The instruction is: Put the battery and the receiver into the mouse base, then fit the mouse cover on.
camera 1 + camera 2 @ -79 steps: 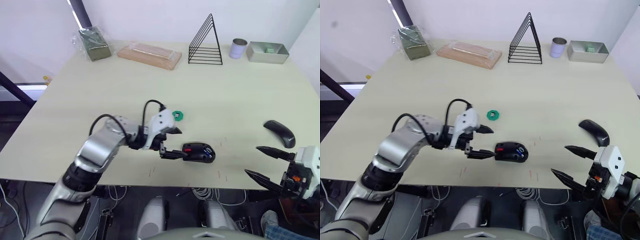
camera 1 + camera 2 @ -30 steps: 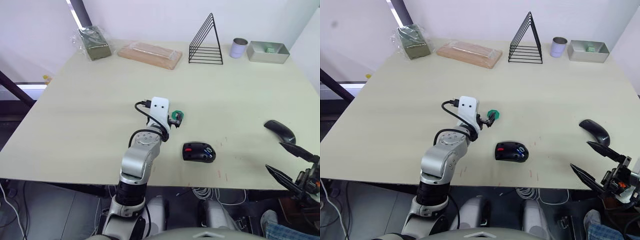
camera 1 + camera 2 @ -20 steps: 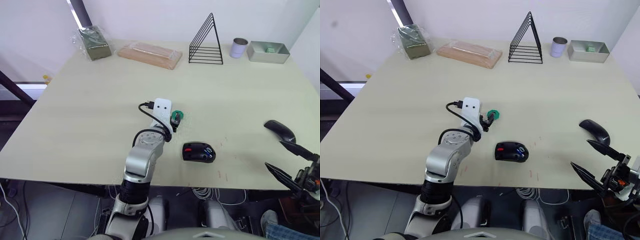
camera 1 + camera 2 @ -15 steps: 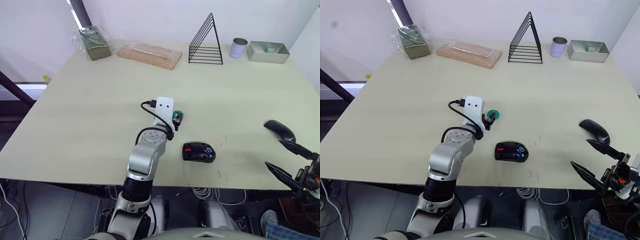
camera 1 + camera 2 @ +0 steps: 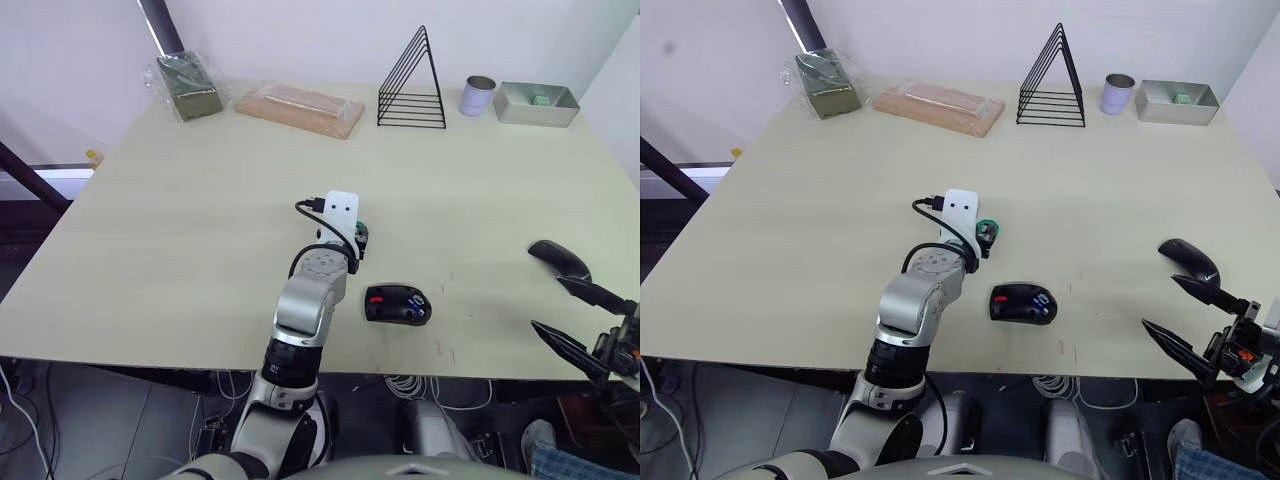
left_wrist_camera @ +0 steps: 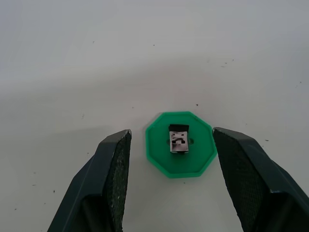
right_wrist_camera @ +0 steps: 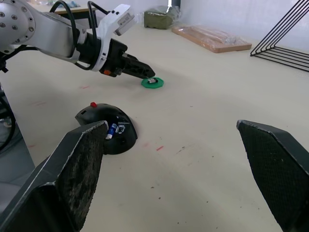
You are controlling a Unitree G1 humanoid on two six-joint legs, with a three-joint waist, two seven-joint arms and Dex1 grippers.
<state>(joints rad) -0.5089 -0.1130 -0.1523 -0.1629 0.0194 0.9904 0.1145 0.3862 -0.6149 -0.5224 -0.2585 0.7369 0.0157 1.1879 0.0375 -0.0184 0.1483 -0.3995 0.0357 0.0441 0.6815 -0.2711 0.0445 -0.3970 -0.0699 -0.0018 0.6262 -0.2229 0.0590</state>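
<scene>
- Left gripper (image 6: pixel 172 183): two dark, textured fingers (image 6: pixel 116 181), spread wide apart, one on either side of the disc, neither touching it.
- Flat green octagonal plastic disc (image 6: pixel 198 162): lying on the table between the fingers.
- Tiny grey-and-black receiver stub (image 6: pixel 178 137): seated at the disc's centre.
- Pale, lightly speckled table surface (image 6: pixel 145 58).

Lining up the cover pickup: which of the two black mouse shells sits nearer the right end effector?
The mouse cover, the smooth shell near the table's right edge, just beyond the open right end effector. The mouse base, with its red patch, lies mid-table.
</scene>
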